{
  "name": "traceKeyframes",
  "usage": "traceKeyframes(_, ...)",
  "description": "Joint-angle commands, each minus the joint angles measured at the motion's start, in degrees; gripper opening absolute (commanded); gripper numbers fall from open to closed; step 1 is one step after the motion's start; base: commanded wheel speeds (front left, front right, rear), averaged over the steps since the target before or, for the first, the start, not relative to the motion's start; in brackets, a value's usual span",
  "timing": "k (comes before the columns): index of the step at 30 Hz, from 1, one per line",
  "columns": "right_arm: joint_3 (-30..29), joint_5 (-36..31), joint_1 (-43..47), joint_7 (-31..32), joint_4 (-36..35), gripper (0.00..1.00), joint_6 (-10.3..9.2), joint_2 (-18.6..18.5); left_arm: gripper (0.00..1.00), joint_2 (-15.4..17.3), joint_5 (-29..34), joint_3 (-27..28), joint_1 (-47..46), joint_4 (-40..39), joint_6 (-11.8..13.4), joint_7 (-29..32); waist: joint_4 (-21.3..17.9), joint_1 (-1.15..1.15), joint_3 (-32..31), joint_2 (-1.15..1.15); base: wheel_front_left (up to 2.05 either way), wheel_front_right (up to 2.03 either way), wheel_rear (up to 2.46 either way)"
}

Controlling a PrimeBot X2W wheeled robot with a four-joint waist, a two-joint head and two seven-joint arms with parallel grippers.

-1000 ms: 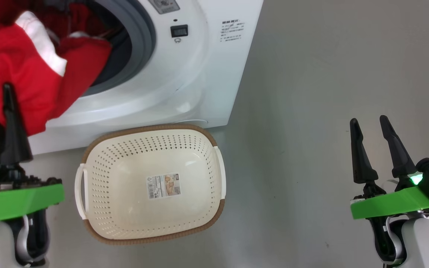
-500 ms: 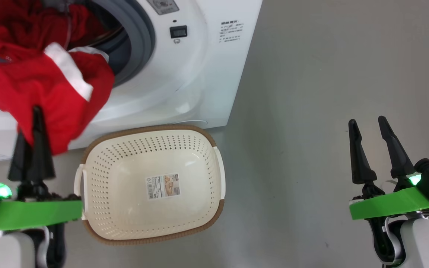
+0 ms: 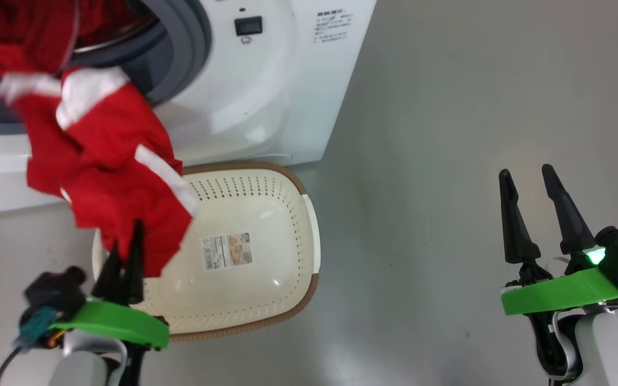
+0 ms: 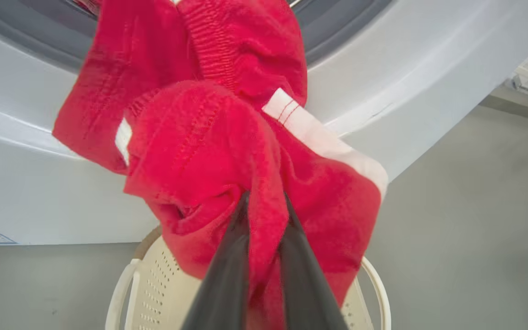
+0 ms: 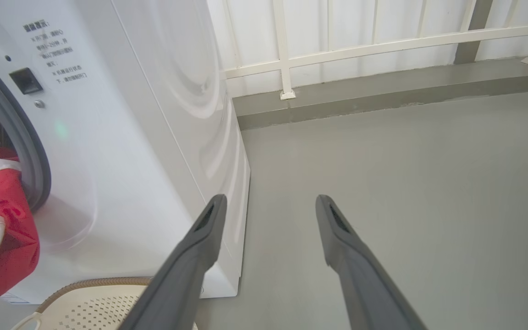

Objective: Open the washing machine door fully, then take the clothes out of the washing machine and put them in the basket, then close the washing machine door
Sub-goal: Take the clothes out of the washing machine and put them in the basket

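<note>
Left tool point(image 3: 126, 236) pinches the red clothes point(image 3: 110, 177), which hang above the left edge of the basket point(image 3: 287, 225), upper end at the washing machine point(image 3: 266, 107) mouth — carry them over the basket's middle before releasing. Right tool point(image 3: 525, 169) gapes wide, empty.

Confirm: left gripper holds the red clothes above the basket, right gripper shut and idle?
No: the right gripper is open, fingers spread, as the right wrist view shows. The left gripper does hold the clothes above the basket.
</note>
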Motion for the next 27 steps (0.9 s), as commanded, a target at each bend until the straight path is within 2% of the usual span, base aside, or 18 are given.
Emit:
traceKeyframes(1, 1.5, 0.1, -0.8, -0.4, -1.6, 1.00, 0.26, -0.4, 0.00, 2.0, -0.6, 0.5, -1.6, 1.0, 0.1, -0.3, -0.4, 0.00, 1.6, 0.00, 0.00, 0.00, 0.00)
traceKeyframes(16, 1.2, 0.3, -3.4, -0.4, -3.0, 1.00, 0.26, -0.4, 0.00, 3.8, -2.1, -5.8, -10.7, 15.3, 0.1, -0.3, -1.1, 0.00, 10.3, 0.00, 0.00, 0.00, 0.00)
traceKeyframes(27, 1.2, 0.1, -5.8, -0.4, -4.2, 1.00, 0.26, -0.4, 0.00, 5.5, -5.5, -13.6, -18.0, 23.9, 0.1, -0.3, -1.0, 0.00, 17.7, 0.00, 0.00, 0.00, 0.00)
